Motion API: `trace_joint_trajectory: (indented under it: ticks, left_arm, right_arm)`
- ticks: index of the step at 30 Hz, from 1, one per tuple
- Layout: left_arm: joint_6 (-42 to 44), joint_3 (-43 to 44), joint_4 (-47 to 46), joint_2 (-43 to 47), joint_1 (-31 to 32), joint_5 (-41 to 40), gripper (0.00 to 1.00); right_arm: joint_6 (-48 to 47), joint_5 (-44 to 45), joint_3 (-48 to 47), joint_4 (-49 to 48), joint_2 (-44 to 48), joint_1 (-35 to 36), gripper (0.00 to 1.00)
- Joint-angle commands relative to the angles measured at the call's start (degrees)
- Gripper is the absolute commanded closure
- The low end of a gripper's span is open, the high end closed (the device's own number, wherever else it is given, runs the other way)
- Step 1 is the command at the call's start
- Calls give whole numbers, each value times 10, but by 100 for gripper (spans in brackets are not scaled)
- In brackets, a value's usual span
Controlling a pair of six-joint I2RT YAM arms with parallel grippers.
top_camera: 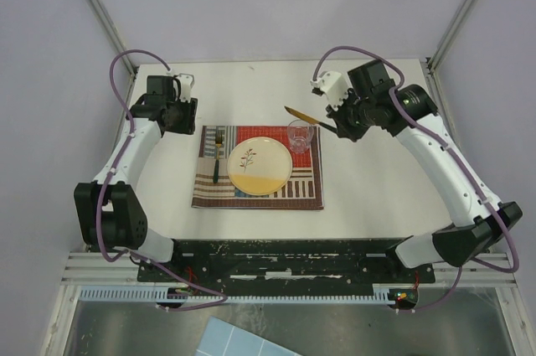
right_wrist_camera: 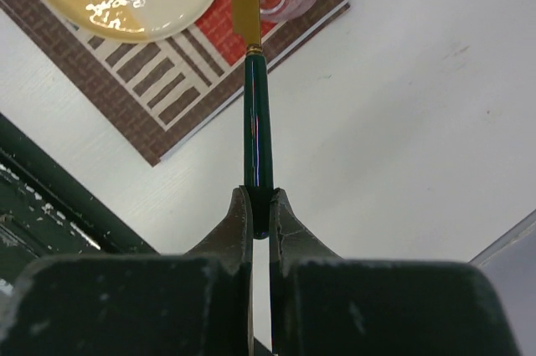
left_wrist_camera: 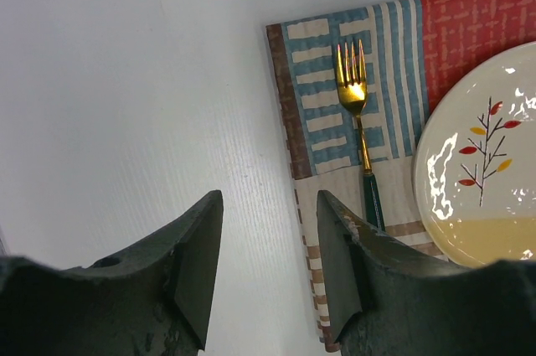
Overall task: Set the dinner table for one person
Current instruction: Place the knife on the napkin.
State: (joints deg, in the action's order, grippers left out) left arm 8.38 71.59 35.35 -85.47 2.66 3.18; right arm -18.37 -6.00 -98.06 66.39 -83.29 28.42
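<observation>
The dinner table [top_camera: 377,197], white with metal-framed edges, fills the overhead view. A striped patchwork placemat [top_camera: 306,193] in red, blue and beige lies flat near its centre.

The left gripper [left_wrist_camera: 270,205] hangs at 10 o'clock from the mat, over bare tabletop just beside the mat's left edge. Its jaws are spread with nothing between them.

The right gripper [right_wrist_camera: 260,205] sits at 2 o'clock from the mat, jaws pinching the very end of a knife's handle.

A cream plate [top_camera: 260,166] with a small branch motif rests in the middle of the mat. A clear glass [top_camera: 300,133] stands at 1 o'clock from the plate, on the mat's far right corner.

The knife [right_wrist_camera: 258,130] (dark green handle, gold blade) points toward 10 o'clock, its blade passing the glass on the 12 o'clock side.

A matching fork [left_wrist_camera: 356,113] lies on the mat at 9 o'clock from the plate, tines toward 12.
</observation>
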Motion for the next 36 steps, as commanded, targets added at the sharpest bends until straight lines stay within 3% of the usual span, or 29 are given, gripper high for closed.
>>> trace_joint_trajectory:
  ticks: [1, 13, 20, 36]
  left_arm:
    - [-22, 22, -14, -1, 1, 11, 45]
    - [-25, 17, -13, -2, 5, 11, 45]
    - [-19, 16, -13, 3, 6, 3, 46]
    - [-17, 16, -2, 23, 6, -10, 46]
  right_arm:
    - [0, -26, 48, 21, 53, -3, 98]
    - [-27, -70, 129, 123, 138, -2, 98]
    - [-32, -89, 137, 164, 116, -2, 98]
    - [23, -54, 167, 128, 11, -3, 99]
